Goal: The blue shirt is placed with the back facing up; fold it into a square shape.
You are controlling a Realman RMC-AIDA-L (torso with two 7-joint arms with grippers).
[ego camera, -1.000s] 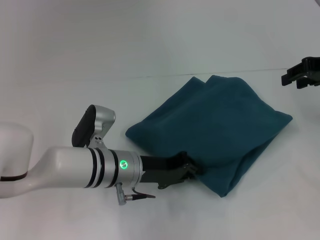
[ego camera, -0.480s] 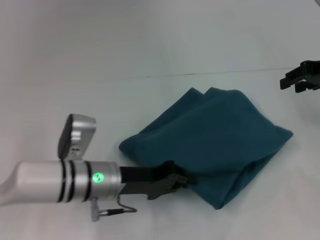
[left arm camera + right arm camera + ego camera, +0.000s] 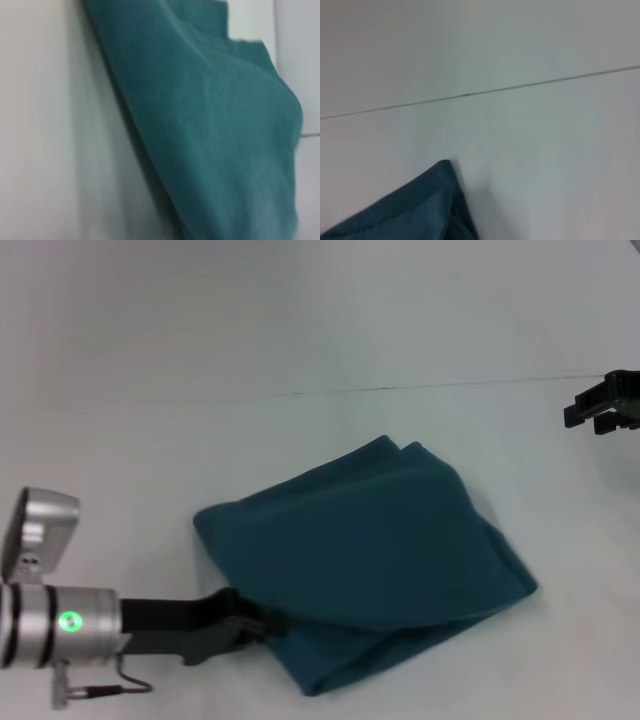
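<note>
Bench (image 3: 180,350): pale, smooth, one thin dark seam line running across beyond the cloth. Blue shirt (image 3: 365,565): soft matte teal, folded into a rumpled slanted quadrilateral, layered edges showing, lying just ahead of the left tool (image 3: 262,622). Left tool pinches the shirt's near edge. Right tool (image 3: 603,406) hovers well apart at the far right; part open, empty.

The white table (image 3: 300,330) lies bare from 9 through 12 to 3 o'clock of the blue shirt (image 3: 365,560). At 7 o'clock the left gripper (image 3: 255,625) blocks the shirt's near edge. The right gripper (image 3: 605,405) hangs at 2 o'clock, well apart.
</note>
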